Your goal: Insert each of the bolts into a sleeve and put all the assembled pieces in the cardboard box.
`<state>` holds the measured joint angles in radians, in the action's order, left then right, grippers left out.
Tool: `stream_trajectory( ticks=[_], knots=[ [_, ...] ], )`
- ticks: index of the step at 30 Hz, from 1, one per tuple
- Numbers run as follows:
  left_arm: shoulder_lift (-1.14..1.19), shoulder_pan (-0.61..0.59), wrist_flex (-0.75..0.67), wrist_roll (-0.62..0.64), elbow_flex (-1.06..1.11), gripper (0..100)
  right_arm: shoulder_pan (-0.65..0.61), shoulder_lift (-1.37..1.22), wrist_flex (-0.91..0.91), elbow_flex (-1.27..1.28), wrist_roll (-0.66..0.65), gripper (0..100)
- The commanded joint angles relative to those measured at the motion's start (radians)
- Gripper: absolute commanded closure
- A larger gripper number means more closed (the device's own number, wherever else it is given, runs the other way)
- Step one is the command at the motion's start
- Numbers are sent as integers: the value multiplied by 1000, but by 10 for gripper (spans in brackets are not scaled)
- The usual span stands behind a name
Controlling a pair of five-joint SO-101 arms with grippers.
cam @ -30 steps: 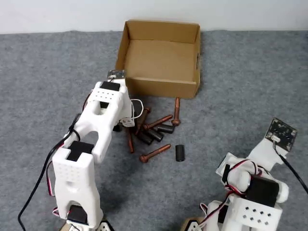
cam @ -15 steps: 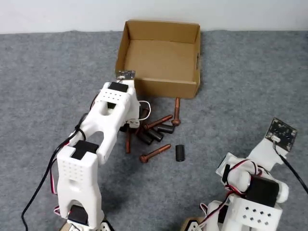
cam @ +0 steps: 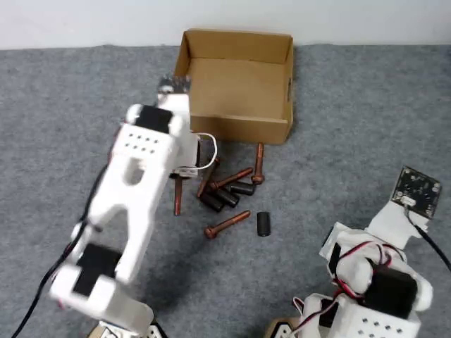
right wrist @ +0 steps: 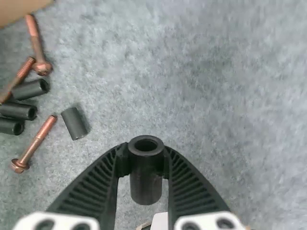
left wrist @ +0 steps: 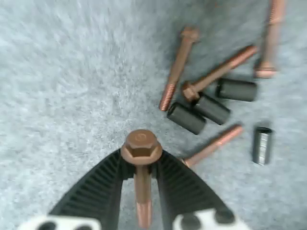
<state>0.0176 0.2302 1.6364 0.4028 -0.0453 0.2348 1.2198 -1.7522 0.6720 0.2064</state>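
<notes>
We're over a grey carpeted table (cam: 366, 113). The left arm stretches long toward the cardboard box (cam: 243, 129), its left gripper (left wrist: 141, 162) clamped on a copper bolt (left wrist: 140, 145). The right arm sits folded low, and we see its right gripper (right wrist: 146, 163) pinching a black sleeve (right wrist: 145, 182). Loose bolts (cam: 227, 224) and spare sleeves (cam: 263, 223) lie at the box's six o'clock.

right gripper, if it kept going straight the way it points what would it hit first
Likely bare mat. The right gripper, shut on a sleeve, points at open mat; the loose sleeve and nearest bolt lie off to one side. Depth is hard to judge.
</notes>
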Motion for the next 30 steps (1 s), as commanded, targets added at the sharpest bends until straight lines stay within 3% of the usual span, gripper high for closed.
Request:
stream_trajectory(
  ticks=[1, 8, 14, 21, 30],
  knots=[
    [-235, 8, 12, -34, 35, 996, 5, 13, -41, -114, -54, 991],
    [-603, 17, -41, -44, 302, 996, 2, 136, -39, -135, -146, 991],
    [-934, 18, -253, -41, 604, 996, -44, 163, 30, -58, -141, 991],
    [-1272, 20, -463, -38, 875, 995, -254, 165, 220, 38, -138, 990],
    [-1648, 133, -692, -38, 1095, 995, -661, 165, 418, 153, -130, 990]
  ],
)
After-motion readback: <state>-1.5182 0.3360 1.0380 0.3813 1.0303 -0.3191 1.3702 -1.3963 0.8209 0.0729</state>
